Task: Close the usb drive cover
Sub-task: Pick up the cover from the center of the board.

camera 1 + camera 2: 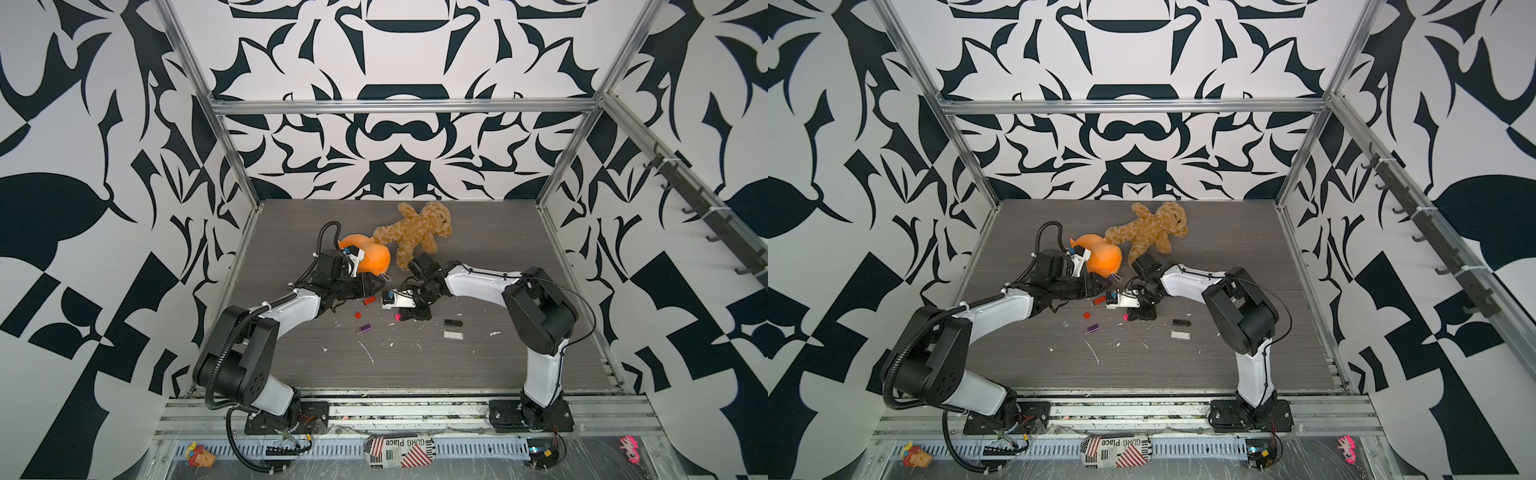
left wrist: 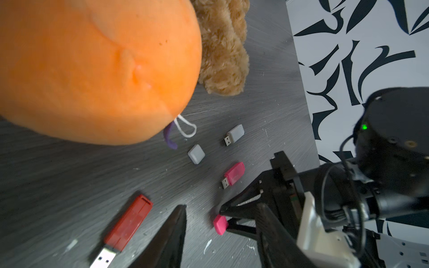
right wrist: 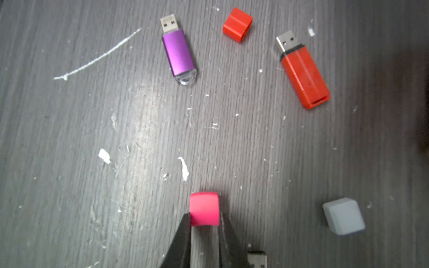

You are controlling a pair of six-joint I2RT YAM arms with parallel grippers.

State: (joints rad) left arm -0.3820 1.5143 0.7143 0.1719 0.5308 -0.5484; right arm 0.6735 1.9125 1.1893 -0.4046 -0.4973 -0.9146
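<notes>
Pincer (image 3: 204,220) tight on pink cap (image 3: 204,206)

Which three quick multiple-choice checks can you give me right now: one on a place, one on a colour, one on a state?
1. The red cap lies:
A. loose, between the purple drive and the red drive
B. fitted on the red drive
C. fitted on the purple drive

2. The colour of what the right gripper pinches is:
A. grey
B. pink
C. red

3. The pink drive is:
A. capped
B. uncapped, plug bare
C. held in a gripper

Answers:
1 A: the right wrist view shows it lying free between the two, both with bare plugs.
2 B: the jaws are closed on the pink cap.
3 B: its metal plug shows and it lies alone on the surface.
</notes>
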